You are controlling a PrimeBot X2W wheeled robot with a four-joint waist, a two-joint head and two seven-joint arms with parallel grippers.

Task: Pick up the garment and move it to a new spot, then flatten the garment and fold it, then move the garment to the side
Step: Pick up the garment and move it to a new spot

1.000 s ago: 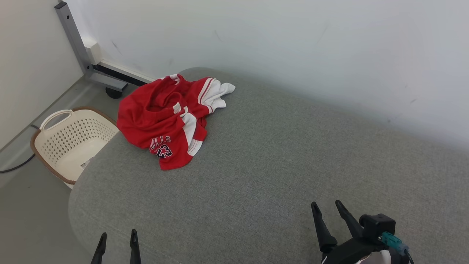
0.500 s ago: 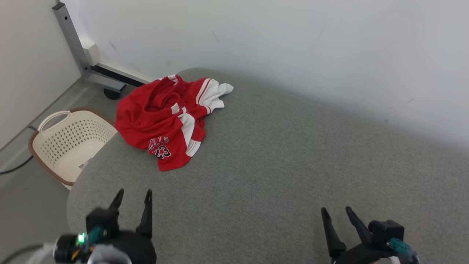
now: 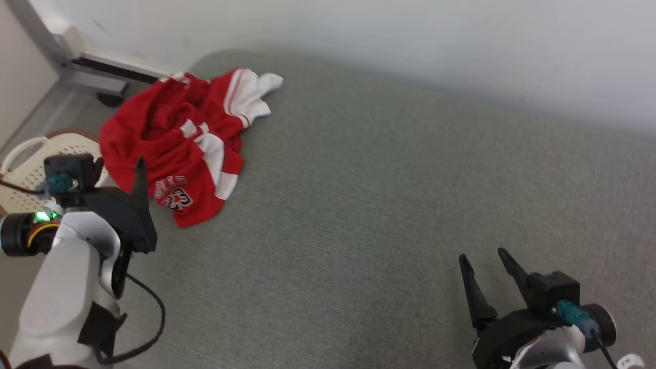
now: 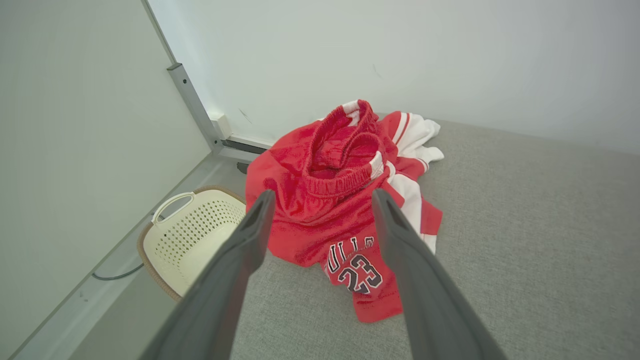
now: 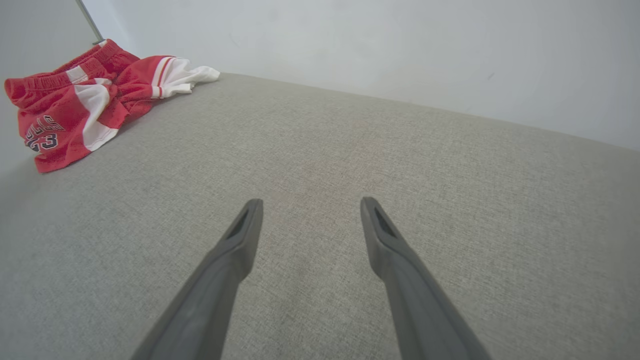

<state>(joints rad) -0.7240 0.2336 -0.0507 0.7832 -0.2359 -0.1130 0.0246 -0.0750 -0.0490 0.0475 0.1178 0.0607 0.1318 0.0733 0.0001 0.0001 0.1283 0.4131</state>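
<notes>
A cream perforated plastic basket [image 4: 200,225] stands on the floor at the far left, beside the tabletop's edge. Just right of it, the left pincer [image 4: 322,196] hovers with its jaws spread wide and empty. It is aimed at the crumpled red-and-white mesh shorts [image 3: 169,138], likely lined up on the elastic waistband. The shorts lie bunched and untouched at the far left corner of the grey fabric-covered tabletop [image 3: 359,205]. Well apart at the right, the right pincer [image 3: 483,255] hangs open and empty over bare cloth, probably keeping clear.
</notes>
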